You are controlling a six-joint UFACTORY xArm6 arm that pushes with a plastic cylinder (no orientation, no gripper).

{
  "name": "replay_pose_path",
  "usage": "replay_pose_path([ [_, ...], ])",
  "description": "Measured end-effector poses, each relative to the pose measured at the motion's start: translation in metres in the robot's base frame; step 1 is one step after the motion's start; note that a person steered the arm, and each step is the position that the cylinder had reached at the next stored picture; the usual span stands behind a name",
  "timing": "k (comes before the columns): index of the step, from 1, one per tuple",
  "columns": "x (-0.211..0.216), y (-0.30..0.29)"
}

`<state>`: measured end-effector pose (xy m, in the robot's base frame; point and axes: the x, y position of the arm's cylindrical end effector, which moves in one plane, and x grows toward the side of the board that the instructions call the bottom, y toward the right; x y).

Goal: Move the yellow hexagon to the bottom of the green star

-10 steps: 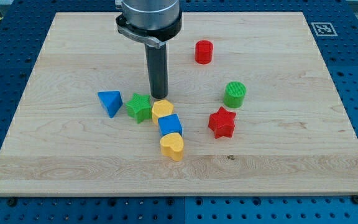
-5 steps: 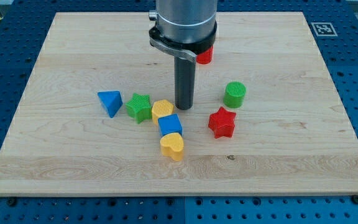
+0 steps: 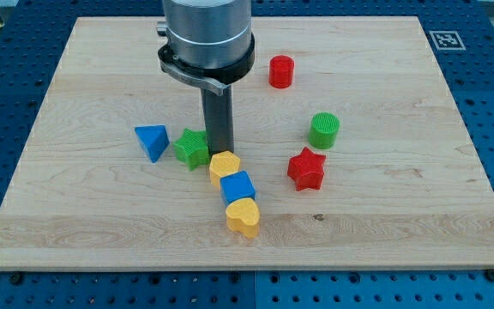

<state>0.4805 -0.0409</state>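
My tip (image 3: 221, 153) stands at the upper edge of the yellow hexagon (image 3: 224, 164), just right of the green star (image 3: 192, 148); no pincer shows.

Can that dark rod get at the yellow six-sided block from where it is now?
Probably yes. My tip sits right at the top edge of the yellow hexagon, just right of the green star, with nothing between them. The blue cube and yellow heart lie below it, in any downward push's path.
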Motion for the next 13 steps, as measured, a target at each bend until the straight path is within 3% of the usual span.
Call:
replay_pose_path([
  [3, -0.002, -0.025],
  [7, 0.012, 0.066],
  [13, 0.022, 0.012],
])
